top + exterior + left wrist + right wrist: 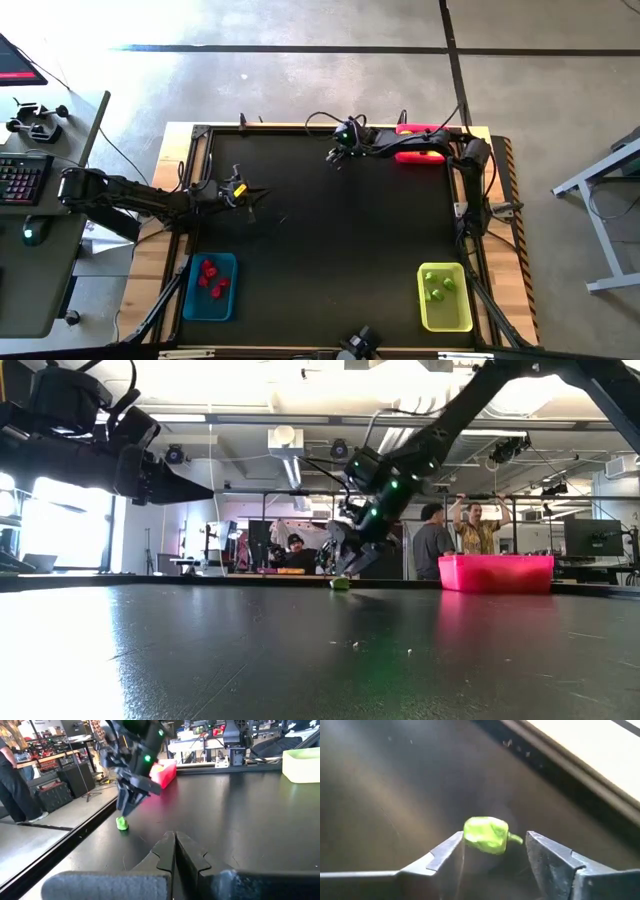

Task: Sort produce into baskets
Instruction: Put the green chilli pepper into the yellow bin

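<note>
A small green produce piece [486, 835] with a short stem lies on the black table near its far edge, also seen in the low view [341, 584] and the left wrist view [122, 823]. My right gripper [494, 852] slants down over it, open, with one finger on each side of the piece. My left gripper [175, 851] is shut and empty, level above the table's left side [250, 203]. The blue basket [210, 287] holds red pieces and the yellow-green basket [445, 297] holds green ones. The pink-red basket [422, 156] stands at the far right, partly hidden under my right arm. My right gripper comes at the green piece slanting down from the table's right side. One fingertip [454, 845] stands right at the piece's side [468, 836], and I cannot tell whether it touches. The other fingertip stands apart from the stem. The piece rests on the table.
The table's raised dark far rim [555, 765] runs just beyond the green piece. Wide bare black tabletop [340, 250] lies between the arms and the near baskets. People stand in the room beyond the far edge [470, 525].
</note>
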`<state>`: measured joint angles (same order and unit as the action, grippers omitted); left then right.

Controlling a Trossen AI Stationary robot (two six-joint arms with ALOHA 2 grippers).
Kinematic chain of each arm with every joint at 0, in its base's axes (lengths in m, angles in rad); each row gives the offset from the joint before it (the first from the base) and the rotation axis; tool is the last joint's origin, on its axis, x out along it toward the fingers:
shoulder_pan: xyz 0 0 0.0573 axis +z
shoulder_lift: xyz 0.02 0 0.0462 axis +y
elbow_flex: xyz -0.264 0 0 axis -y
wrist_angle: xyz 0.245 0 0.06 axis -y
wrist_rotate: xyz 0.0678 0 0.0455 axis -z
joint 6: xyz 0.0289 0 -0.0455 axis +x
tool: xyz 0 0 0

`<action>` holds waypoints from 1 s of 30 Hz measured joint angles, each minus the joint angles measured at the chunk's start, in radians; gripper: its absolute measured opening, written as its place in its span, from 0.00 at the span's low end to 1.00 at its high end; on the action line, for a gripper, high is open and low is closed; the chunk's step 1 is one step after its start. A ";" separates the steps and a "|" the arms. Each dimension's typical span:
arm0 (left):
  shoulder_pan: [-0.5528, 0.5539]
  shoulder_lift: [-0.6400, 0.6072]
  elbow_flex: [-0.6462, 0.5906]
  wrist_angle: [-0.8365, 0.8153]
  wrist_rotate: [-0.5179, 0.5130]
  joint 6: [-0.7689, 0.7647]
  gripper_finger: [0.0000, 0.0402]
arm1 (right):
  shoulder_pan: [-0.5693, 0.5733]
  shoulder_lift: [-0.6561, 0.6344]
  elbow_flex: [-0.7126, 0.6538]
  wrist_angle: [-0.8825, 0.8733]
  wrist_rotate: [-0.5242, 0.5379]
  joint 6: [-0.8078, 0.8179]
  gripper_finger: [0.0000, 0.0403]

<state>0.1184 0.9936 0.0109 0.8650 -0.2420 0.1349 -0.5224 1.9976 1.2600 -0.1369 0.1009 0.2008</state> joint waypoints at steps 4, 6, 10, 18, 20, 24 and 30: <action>0.000 0.000 0.000 -0.001 0.000 0.000 0.00 | 0.000 0.011 0.129 -0.160 0.003 -0.017 0.59; 0.000 0.000 0.000 -0.003 0.000 0.000 0.00 | 0.000 0.031 0.177 -0.225 0.007 -0.025 0.61; 0.000 0.001 0.000 -0.013 0.000 0.000 0.00 | 0.000 0.089 0.253 -0.335 0.003 -0.026 0.62; -0.001 0.001 0.001 -0.026 0.000 0.000 0.00 | 0.000 0.178 0.317 -0.401 0.003 -0.052 0.62; -0.001 0.001 0.001 -0.032 0.000 0.000 0.00 | 0.000 0.180 0.316 -0.398 0.003 -0.053 0.60; -0.001 0.001 0.001 -0.031 0.000 0.000 0.00 | -0.001 0.180 0.315 -0.403 0.004 -0.079 0.47; -0.001 0.001 0.001 -0.031 0.000 0.000 0.00 | -0.001 0.180 0.315 -0.405 0.004 -0.116 0.16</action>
<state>0.1177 0.9947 0.0116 0.8337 -0.2420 0.1349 -0.5232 2.1773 1.5753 -0.5415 0.1047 0.0844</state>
